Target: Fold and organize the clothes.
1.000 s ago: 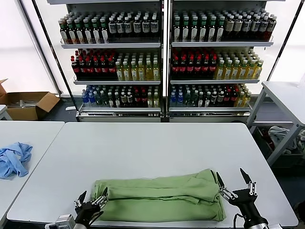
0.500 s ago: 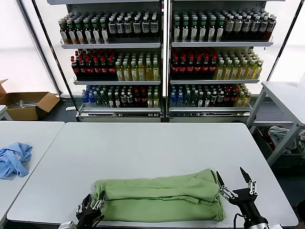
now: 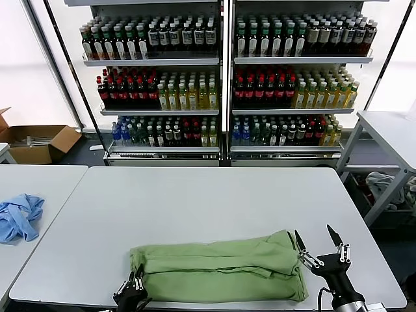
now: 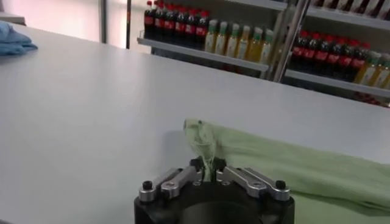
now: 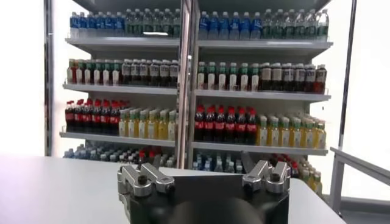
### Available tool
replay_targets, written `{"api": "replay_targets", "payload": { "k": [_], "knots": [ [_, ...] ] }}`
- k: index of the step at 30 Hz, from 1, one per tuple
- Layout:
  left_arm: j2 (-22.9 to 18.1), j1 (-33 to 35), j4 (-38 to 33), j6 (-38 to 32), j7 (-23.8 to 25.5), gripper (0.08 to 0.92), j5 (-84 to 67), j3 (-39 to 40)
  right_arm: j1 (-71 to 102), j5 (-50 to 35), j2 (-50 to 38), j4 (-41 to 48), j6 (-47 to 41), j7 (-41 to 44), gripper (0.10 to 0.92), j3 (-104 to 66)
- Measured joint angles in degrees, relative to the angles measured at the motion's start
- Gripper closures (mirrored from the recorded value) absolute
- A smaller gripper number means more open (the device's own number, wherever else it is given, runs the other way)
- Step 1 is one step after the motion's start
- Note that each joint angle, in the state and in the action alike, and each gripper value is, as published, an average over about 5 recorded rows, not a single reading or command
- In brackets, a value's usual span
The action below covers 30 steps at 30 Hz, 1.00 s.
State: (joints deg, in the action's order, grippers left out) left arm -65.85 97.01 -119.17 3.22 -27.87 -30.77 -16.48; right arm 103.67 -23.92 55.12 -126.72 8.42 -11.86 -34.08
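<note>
One light green polo shirt, soft and creased, folded into a long band on the white desk, left pincer nipped shut on the shirt's left end, right pincer spread wide just beside its right end, gripping nothing

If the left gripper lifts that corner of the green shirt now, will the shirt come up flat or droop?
Probably droop: the green shirt lies in soft wrinkled folds, so it looks limp. The left gripper pinches only a bunched corner, so the rest would likely drag and its folds may slip open.
</note>
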Motion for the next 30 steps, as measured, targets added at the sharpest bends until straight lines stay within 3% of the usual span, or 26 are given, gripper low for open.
{"api": "replay_targets", "payload": {
  "k": [3,10,21,30],
  "knots": [
    [0.49,-0.65,-1.37,0.17,-0.47,0.899,-0.08,-0.29,-0.28,0.06,-0.10,-0.18,-0.22,-0.07,0.203,0.04],
    [3.04,-3.03,-4.82,2.09,-2.05,0.902,-3.61,-4.68,-1.31,0.06,-0.47,-0.39,-0.84,-0.28,0.203,0.35],
    [7.75,-3.64,-6.32,7.78,-3.04,0.902,-12.36,-23.11,-3.04,-0.12,-0.75,-0.55,-1.33,-0.32,0.203,1.18],
    [7.19,-1.87,-12.08,11.12,-3.26,0.902,-13.21,-31.50,-3.04,-0.08,-0.40,-0.91,-1.34,-0.37,0.203,0.94]
  ]
}}
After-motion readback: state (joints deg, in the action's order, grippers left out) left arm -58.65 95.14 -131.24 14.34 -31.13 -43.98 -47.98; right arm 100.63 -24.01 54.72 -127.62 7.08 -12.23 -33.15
